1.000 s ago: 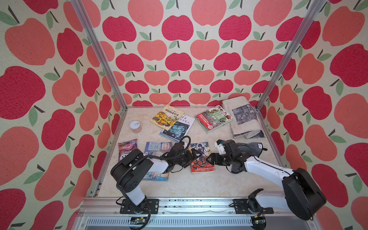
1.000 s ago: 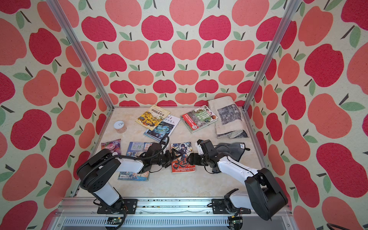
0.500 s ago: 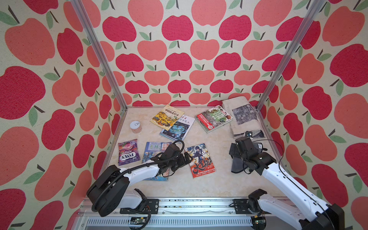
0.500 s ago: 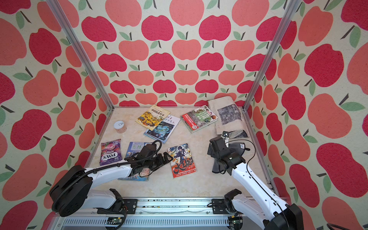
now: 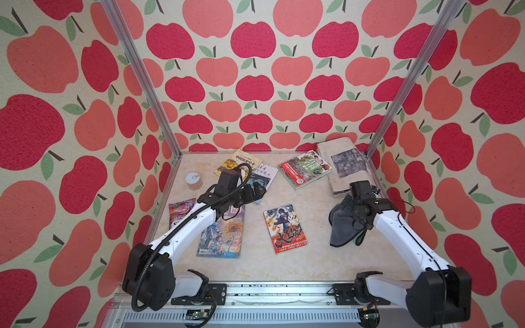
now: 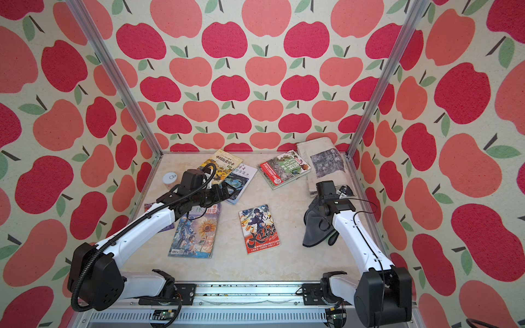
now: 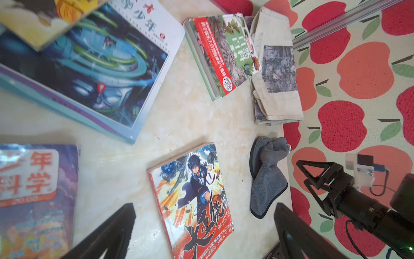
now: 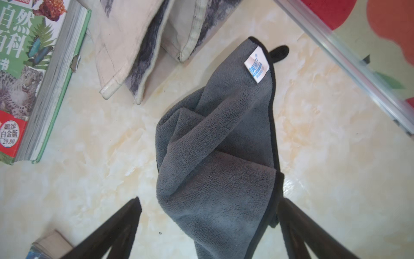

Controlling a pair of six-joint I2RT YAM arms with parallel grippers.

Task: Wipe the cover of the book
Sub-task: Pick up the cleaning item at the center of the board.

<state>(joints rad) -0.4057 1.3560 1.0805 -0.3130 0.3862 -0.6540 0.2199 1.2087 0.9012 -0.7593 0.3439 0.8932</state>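
The book (image 5: 285, 228) has a red and orange manga cover and lies flat, cover up, mid-table; the left wrist view shows this book (image 7: 192, 201) too. A crumpled grey cloth (image 5: 342, 227) lies on the table to its right. My right gripper (image 8: 209, 201) hovers over the cloth (image 8: 215, 157), jaws wide open and not closed on it. In a top view the right gripper (image 5: 348, 211) hangs above the cloth's far end. My left gripper (image 7: 205, 208) is open and empty. In a top view the left gripper (image 5: 260, 193) sits behind and left of the book.
A sunflower magazine (image 5: 224, 235) lies under the left arm. A yellow book (image 5: 238, 163), blue magazine (image 5: 262, 176), green nature book (image 5: 304, 169) and folded tote bag (image 5: 343, 164) line the back. A jar (image 5: 194, 181) and candy bag (image 5: 180, 210) sit by the left wall.
Both grippers have left the book. The right one went to the cloth on the right side and opened wide. The left one drew back toward the rear left.
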